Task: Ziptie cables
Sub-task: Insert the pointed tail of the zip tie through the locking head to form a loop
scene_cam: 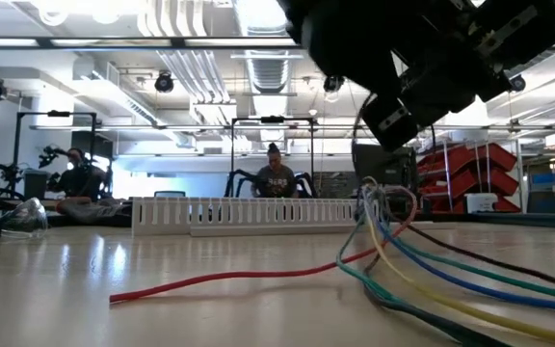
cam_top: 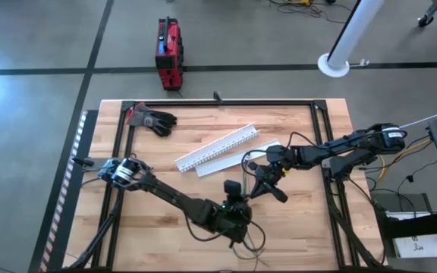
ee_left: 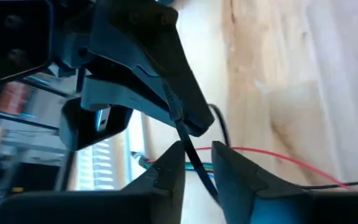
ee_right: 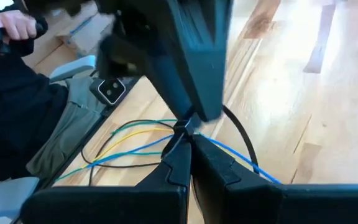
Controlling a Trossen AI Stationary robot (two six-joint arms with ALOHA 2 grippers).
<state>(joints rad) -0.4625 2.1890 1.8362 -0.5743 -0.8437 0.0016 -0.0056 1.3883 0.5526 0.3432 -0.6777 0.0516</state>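
Black and thin, the ziptie [ee_right: 241, 140] curves out from between the two grippers. In the high view, the left gripper [cam_top: 237, 203] and right gripper [cam_top: 264, 180] meet tip to tip near the table's middle, with the cables [cam_top: 253, 243] trailing from the left gripper toward the table's near edge. A white channel [cam_top: 217, 147] lies just beyond the right gripper.

In the low view, the cables [scene_cam: 422, 260] rise in a bunch to just under the grippers, then fan out flat across the wood; one red wire [scene_cam: 229, 280] runs off alone.

In the left wrist view, the left gripper [ee_left: 197, 163] is open around the black strap, the opposite gripper pressed close in front.

In the right wrist view, the right gripper [ee_right: 188, 144] is closed on the ziptie where it meets the bunch; the loop stands open beside the fingers.

I judge the tie is around the wires but not cinched; pulling tight remains.
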